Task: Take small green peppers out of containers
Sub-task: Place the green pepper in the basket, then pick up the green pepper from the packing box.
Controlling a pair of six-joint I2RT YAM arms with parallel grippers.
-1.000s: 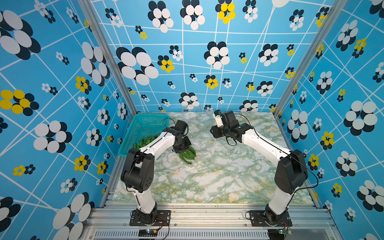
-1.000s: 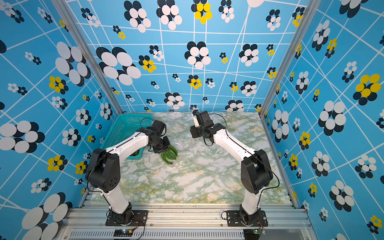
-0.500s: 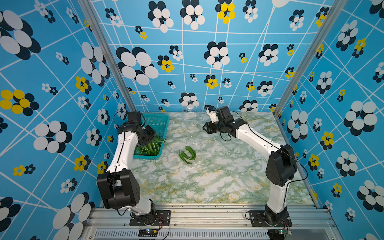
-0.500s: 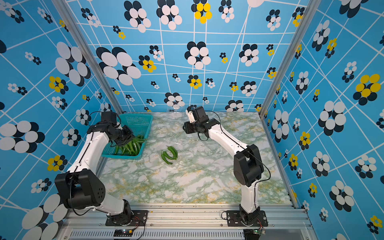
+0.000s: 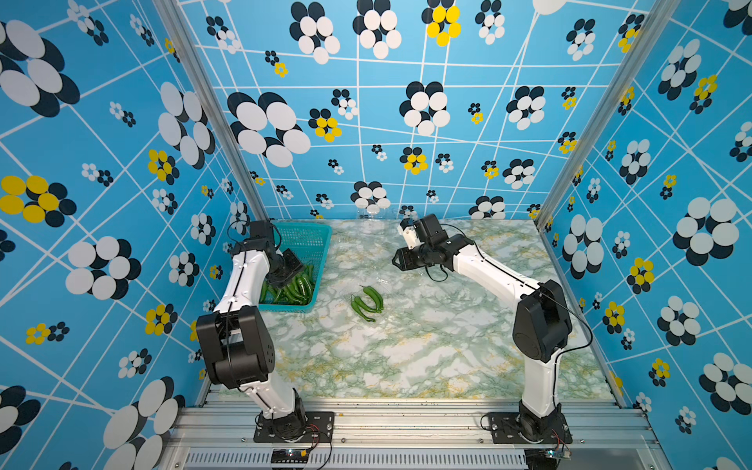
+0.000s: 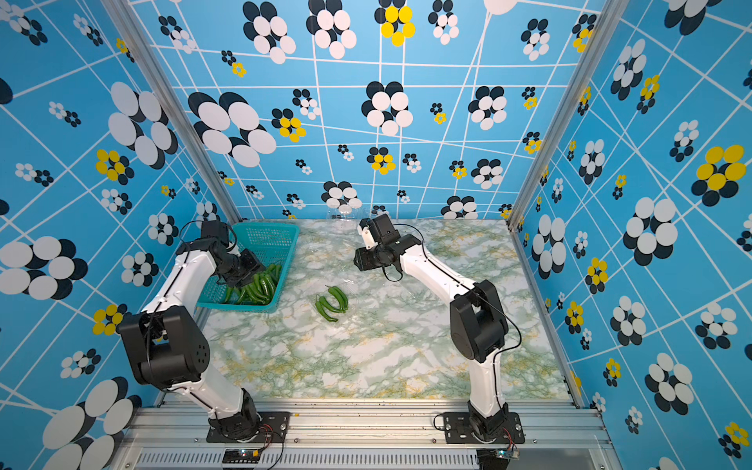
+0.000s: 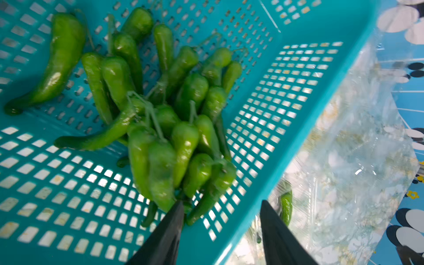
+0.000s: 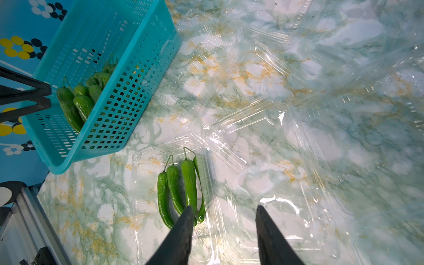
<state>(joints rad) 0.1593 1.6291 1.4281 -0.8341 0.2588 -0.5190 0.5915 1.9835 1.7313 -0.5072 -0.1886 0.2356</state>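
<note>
A bunch of small green peppers point(image 7: 174, 146) lies in the teal basket point(image 7: 298, 128), blurred, just off one fingertip. My left gripper point(image 7: 221, 206) hangs open over that basket's near end in both top views point(image 5: 291, 264) point(image 6: 248, 268). Several more peppers point(image 8: 181, 185) lie in an open clear container point(image 8: 229, 160) at the table's middle point(image 5: 366, 303) point(image 6: 331, 303). My right gripper point(image 8: 224, 207) is open above that container with nothing between its fingers, and in a top view it sits behind the peppers point(image 5: 396, 260).
Other clear containers point(image 8: 252, 57) point(image 8: 367, 91) lie open and overlapping on the marble table point(image 5: 407, 358), hard to see from above. The teal basket point(image 5: 313, 240) stands at the back left against the wall. Patterned walls close in three sides.
My left arm swung from the middle of the table to the basket with a bunch of peppers, and its jaws have now opened. The right gripper shifted slightly to the left.
</note>
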